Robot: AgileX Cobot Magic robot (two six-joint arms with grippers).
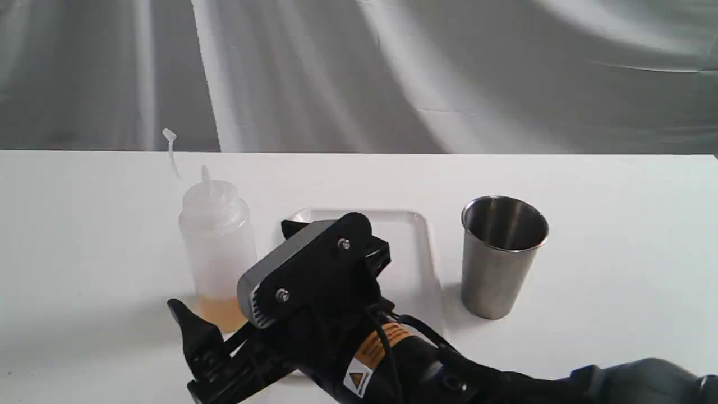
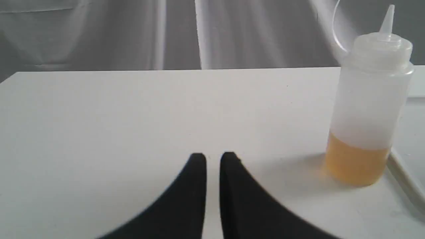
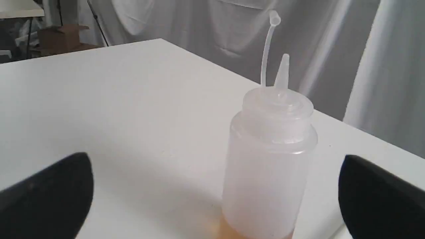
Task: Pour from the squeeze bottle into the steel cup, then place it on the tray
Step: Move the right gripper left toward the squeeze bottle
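Nearest you, your right arm (image 1: 392, 348) reaches in across the near edge of the tray (image 1: 413, 247). Your right gripper (image 3: 215, 162) has its jaws spread wide on either side of the squeeze bottle (image 1: 216, 241), touching it on neither side, so it grips nothing. Your left gripper (image 2: 213, 157) shows only in its own wrist view. Its black fingers (image 2: 199, 186) are drawn together on nothing, well above the table (image 1: 617, 224), out past the bottle on the side away from the tray. The bottle stands upright on the table just beside the tray, not on it. It has a shallow layer of amber liquid (image 2: 357, 162) at its base, and its tip cap (image 3: 274, 18) is off the nozzle (image 3: 283, 69), raised on its tether. On the tray's opposite side, near it but apart, the steel cup (image 1: 496, 264) stands upright, mouth open — you cannot tell whether it holds anything. Beyond the tray the table runs to its far edge, with grey cloth (image 1: 449, 73) behind.
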